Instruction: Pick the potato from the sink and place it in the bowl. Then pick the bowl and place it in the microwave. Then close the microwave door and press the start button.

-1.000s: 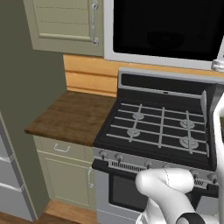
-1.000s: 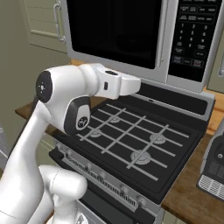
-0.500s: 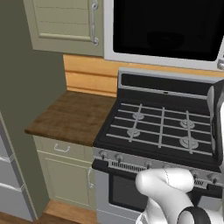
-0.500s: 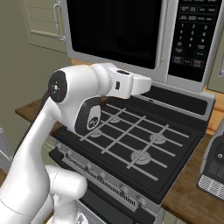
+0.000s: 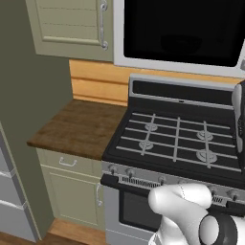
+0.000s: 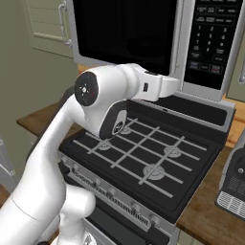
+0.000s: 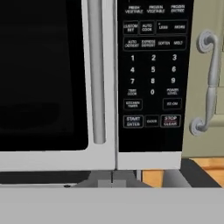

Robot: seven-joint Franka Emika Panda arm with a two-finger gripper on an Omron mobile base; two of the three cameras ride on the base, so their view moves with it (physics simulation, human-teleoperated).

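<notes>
1. My pincer is closed with nothing between its tips, and it points at the front of the microwave (image 7: 109,87), close up.
2. The microwave door (image 7: 43,74) is shut — its big black window sits in the light-grey frame, flush with the body, and the long grey door handle (image 7: 97,70) runs upright along the edge beside the keypad.
3. In my hand view the control panel (image 7: 151,74) is straight ahead: a black face with number keys in rows, and near its lower edge a start button (image 7: 133,121) on the left and a stop button (image 7: 170,120) on the right.
4. To the right of the panel is a green cabinet door with a curved metal pull (image 7: 209,83), just beside the microwave.
5. From the right base view my arm (image 6: 103,107) reaches up and forward over the gas stove (image 6: 143,158), its forearm ending near the lower corner of the microwave's keypad (image 6: 210,38).
6. The stove stands directly under the microwave, black grates on top and knobs along the front; a wooden counter (image 5: 79,127) adjoins it on the left.
7. The potato and the bowl — I cannot make them out through the dark glass, so I cannot tell where they lie.
</notes>
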